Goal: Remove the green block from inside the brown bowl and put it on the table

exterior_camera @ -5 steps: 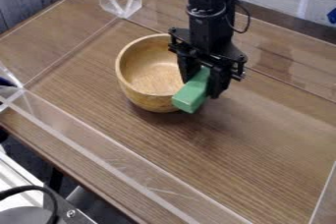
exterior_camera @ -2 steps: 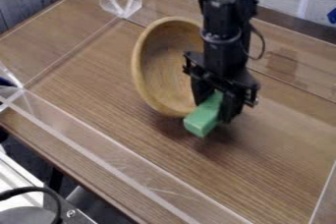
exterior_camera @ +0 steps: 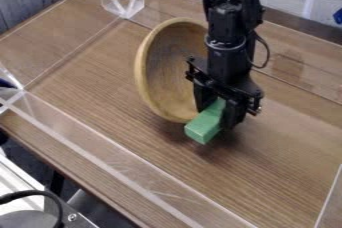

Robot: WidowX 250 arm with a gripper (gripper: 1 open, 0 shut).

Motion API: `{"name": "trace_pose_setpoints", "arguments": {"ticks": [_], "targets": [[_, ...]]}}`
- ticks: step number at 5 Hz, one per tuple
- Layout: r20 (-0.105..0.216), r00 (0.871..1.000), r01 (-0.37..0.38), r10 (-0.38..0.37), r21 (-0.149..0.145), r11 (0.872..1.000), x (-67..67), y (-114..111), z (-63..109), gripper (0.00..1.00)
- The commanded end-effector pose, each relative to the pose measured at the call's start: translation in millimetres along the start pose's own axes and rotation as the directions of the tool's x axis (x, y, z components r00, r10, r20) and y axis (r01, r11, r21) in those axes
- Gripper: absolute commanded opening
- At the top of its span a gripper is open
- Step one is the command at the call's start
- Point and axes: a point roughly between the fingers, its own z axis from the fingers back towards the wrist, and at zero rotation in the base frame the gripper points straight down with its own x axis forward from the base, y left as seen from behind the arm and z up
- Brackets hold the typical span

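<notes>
The green block (exterior_camera: 203, 127) hangs from my gripper (exterior_camera: 218, 110), whose jaws are shut on its upper end while the gripper points straight down. The block's lower end is at or just above the table (exterior_camera: 100, 122); I cannot tell whether it touches. The brown bowl (exterior_camera: 163, 67) is tipped up on its edge, its opening facing right and its right rim leaning against the gripper and the block. The bowl's inside is empty. The block is outside the bowl, at its lower right rim.
Low clear acrylic walls edge the tabletop, the front one (exterior_camera: 80, 142) running diagonally along the near left. A clear bracket (exterior_camera: 123, 2) stands at the back left corner. Bare wood lies to the right of and in front of the block.
The bowl has tipped from upright onto its edge. My gripper has carried the green block down and a little right, out over the bowl's rim.
</notes>
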Motion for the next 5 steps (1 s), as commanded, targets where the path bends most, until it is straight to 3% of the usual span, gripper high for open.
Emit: {"name": "trace_pose_setpoints", "arguments": {"ticks": [1, 3, 5], "targets": [[0.081, 0.997, -0.012, 0.012, 0.008, 1.000, 10.0, 4, 23.6, 0.00], [0.113, 0.993, -0.025, 0.024, 0.013, 1.000, 11.7, 6, 39.1, 0.00], [0.094, 0.995, -0.015, 0.014, 0.008, 1.000, 14.4, 6, 28.7, 0.00]]}}
